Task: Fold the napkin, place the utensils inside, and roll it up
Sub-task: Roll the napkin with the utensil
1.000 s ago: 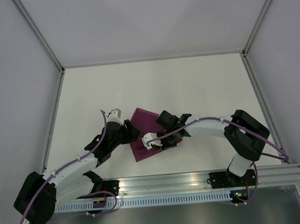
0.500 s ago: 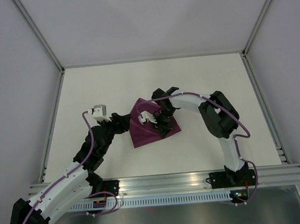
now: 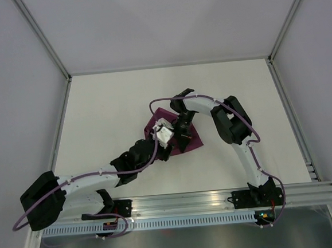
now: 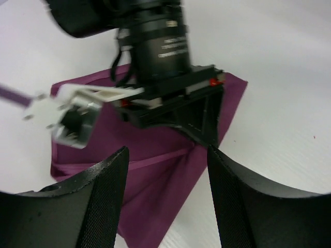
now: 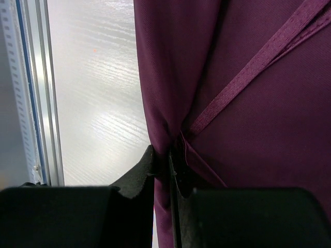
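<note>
Napkin (image 3: 194, 140) is lying mid-counter (image 3: 106, 100), looking more bunched than half a second ago. Right pincer (image 5: 170, 160) is pinching a fold of it just beside the hem (image 5: 248, 76), jaws pressed together on the fabric; its arm has been curling tighter over the napkin. Left pincer (image 4: 166, 153) is hovering spread above the napkin's near edge, gripping nothing, having swung in from the left. Bare counter is running wide all round. Walls (image 3: 27, 112) and near rail (image 3: 218, 199) are standing well apart.
</note>
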`<state>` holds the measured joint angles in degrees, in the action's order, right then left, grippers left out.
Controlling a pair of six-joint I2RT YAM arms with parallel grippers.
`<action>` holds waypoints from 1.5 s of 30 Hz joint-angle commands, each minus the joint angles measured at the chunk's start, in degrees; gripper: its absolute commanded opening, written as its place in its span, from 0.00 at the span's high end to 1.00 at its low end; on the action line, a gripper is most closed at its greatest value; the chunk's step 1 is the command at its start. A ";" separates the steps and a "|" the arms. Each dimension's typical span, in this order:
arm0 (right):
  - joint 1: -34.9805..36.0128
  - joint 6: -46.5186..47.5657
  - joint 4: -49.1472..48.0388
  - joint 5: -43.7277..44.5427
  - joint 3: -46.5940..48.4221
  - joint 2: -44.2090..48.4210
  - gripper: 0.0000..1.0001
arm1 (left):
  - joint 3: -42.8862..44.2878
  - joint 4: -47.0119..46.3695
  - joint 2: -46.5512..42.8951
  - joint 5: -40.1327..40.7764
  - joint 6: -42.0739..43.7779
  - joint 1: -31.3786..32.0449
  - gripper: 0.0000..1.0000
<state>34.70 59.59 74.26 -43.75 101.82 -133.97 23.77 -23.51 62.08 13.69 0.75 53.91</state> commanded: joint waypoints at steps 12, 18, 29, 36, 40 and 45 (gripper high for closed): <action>-1.03 1.41 -4.12 9.56 -1.54 -4.89 1.00 | 5.85 -8.74 22.98 2.48 18.84 11.04 0.34; -1.21 1.14 -3.77 10.52 -1.10 -5.60 1.00 | 5.32 -13.49 27.65 3.71 20.95 11.66 0.34; -1.74 2.37 -1.93 11.23 0.22 -6.65 1.00 | 7.25 -12.27 32.83 6.08 24.91 11.66 0.34; -2.35 2.63 -1.49 11.67 0.31 -6.92 1.00 | 8.40 -11.91 35.38 6.26 26.58 11.57 0.36; -2.35 2.72 -1.40 11.67 0.66 -6.92 1.00 | 10.15 -8.32 36.88 5.03 26.15 11.57 0.61; -2.44 2.37 -1.48 10.88 1.01 -6.74 1.00 | 10.95 -5.68 36.97 2.40 24.39 11.22 0.79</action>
<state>32.38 58.33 81.12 -42.57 103.24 -136.59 33.41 -32.69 97.86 17.37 24.84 65.98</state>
